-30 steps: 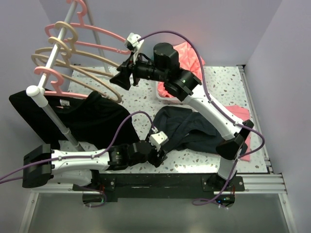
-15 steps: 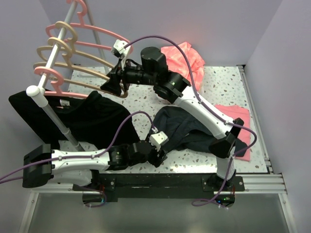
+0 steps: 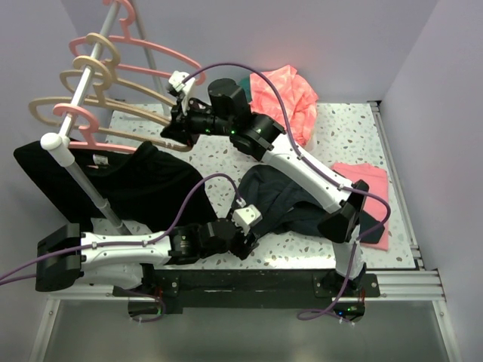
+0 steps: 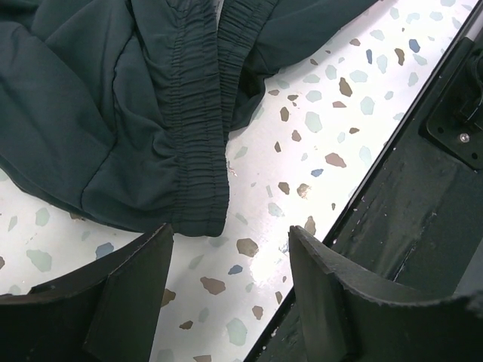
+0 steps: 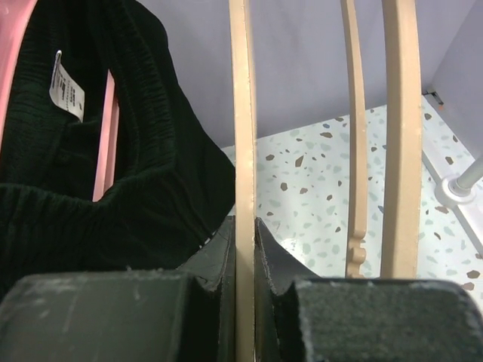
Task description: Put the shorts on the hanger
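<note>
The dark shorts (image 3: 290,197) lie crumpled on the table at front centre; their gathered waistband (image 4: 189,128) fills the upper left of the left wrist view. My left gripper (image 3: 247,240) (image 4: 230,241) hovers just short of the waistband's edge, open, with only bare table between its fingers (image 4: 136,286). My right arm reaches left to the rack. There my right gripper (image 3: 173,132) (image 5: 243,241) is shut on the thin bar of a beige hanger (image 3: 143,139) (image 5: 241,113), which still hangs on the rail.
More beige hangers (image 5: 400,136) and pink hangers (image 3: 143,49) hang on the slanted rail (image 3: 83,173). A black T-shirt (image 3: 143,181) (image 5: 113,188) with a white label hangs at the left. A salmon garment (image 3: 283,90) lies at the back, a pink cloth (image 3: 370,185) at the right. The black front rail (image 4: 423,188) runs beside the left gripper.
My right gripper has swung left to the rack and closed on the beige hanger's bar. The left gripper and the shorts have stayed where they were.
</note>
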Controlling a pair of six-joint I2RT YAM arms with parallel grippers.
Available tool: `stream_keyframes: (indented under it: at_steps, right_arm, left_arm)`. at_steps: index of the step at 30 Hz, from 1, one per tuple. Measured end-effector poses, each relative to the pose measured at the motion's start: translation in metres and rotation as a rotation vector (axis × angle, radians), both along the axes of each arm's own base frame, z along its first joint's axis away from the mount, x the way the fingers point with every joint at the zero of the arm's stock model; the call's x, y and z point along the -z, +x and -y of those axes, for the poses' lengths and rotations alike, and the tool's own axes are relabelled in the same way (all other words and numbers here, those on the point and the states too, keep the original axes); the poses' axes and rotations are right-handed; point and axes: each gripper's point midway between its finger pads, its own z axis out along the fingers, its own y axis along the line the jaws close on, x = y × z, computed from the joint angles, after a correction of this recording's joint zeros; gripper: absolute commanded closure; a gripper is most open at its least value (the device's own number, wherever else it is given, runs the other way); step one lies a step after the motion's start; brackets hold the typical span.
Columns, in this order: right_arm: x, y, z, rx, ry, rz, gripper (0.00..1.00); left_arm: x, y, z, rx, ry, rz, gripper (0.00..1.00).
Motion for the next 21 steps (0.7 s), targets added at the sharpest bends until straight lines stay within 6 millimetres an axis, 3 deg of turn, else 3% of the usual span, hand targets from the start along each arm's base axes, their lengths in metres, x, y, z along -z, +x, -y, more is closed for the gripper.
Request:
stream_keyframes:
  at_steps: [8,16,21]
  right_arm:
    - [-0.015,-0.002,0.014,0.030,0.011,0.049,1.00]
    - [-0.064,-0.022,0.057,0.074,0.093,0.119,1.00]
    - [-0.059,-0.029,0.078,0.112,0.075,0.125,1.00]
  left_arm:
    - [-0.003,0.003,0.000,-0.020,-0.006,0.008,0.27]
    - [-0.015,0.005,0.003,-0.029,-0.032,0.015,0.24]
    - [-0.024,0.006,0.005,-0.029,-0.055,0.021,0.24]
